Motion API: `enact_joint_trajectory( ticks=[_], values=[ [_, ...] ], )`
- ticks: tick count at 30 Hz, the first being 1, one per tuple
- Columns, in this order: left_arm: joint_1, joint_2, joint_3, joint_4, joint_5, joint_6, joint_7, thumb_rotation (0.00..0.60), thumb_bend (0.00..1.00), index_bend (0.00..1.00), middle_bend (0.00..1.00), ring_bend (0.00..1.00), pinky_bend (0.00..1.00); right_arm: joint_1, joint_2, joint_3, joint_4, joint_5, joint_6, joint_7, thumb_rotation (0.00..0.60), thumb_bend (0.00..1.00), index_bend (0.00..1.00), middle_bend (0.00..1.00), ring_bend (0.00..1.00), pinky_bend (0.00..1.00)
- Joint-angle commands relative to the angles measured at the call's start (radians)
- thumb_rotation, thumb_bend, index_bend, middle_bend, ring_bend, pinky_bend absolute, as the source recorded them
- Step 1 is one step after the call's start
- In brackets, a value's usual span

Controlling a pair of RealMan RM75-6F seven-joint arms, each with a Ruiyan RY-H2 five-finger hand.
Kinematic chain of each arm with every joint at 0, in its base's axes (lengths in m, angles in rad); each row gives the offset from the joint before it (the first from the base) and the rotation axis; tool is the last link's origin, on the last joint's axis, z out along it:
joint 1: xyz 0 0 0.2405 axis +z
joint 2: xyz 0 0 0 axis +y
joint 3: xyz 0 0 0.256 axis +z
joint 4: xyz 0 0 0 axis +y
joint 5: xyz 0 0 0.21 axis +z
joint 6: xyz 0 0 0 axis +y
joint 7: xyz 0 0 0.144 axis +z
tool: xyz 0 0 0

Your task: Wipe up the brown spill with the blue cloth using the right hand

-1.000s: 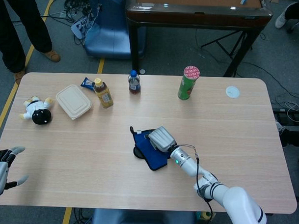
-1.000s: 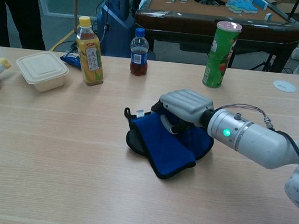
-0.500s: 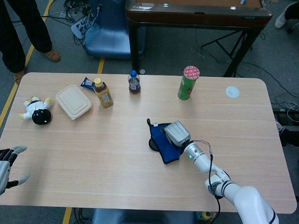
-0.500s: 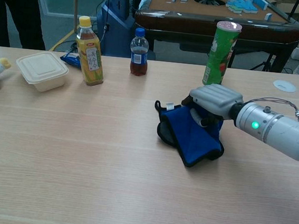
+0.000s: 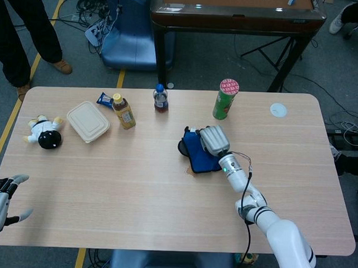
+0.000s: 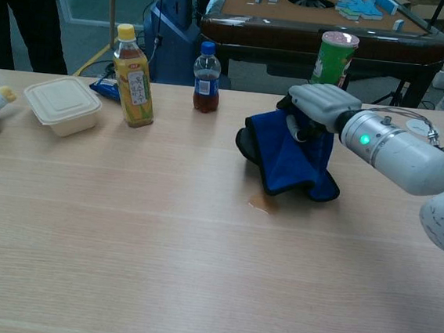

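Observation:
My right hand (image 5: 214,140) (image 6: 319,105) holds the blue cloth (image 5: 199,152) (image 6: 289,159) raised over the table's middle, fingers curled over its far part. A small brown spill (image 6: 260,206) (image 5: 192,171) shows on the wood just in front of the cloth's near-left corner, uncovered. My left hand (image 5: 0,198) hovers open at the table's near-left corner, holding nothing; the chest view does not show it.
Behind the cloth stand a green chip can (image 5: 225,99) (image 6: 331,67), a small dark-drink bottle (image 5: 161,99) (image 6: 207,78) and a yellow tea bottle (image 5: 124,111) (image 6: 133,76). A beige lunchbox (image 5: 87,121) (image 6: 63,105) and a toy (image 5: 44,131) lie at far left. A white disc (image 5: 278,110) lies at far right.
My right hand has lifted the cloth and carried it away from me and to the right across the table. A brown smear now lies exposed where the cloth was. The left hand has stayed put.

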Motion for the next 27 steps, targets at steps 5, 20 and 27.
enact_joint_trajectory(
  ticks=[5,20,27],
  values=[
    [0.003,0.004,-0.001,0.001,-0.004,0.003,-0.003,0.6,0.13,0.23,0.22,0.21,0.16,0.037,-0.035,0.027,-0.026,0.013,0.02,0.012,0.6,0.72,0.62,0.56,0.49,0.67],
    [0.011,-0.002,0.007,0.007,-0.002,0.004,-0.008,0.6,0.13,0.23,0.22,0.21,0.16,0.009,-0.128,-0.067,-0.005,-0.056,0.014,0.025,0.6,0.7,0.62,0.56,0.48,0.66],
    [0.01,-0.007,0.007,0.01,0.001,0.004,-0.011,0.6,0.13,0.24,0.22,0.21,0.16,-0.037,-0.118,-0.137,-0.007,-0.11,0.03,0.06,0.6,0.7,0.62,0.56,0.48,0.66]
  ],
)
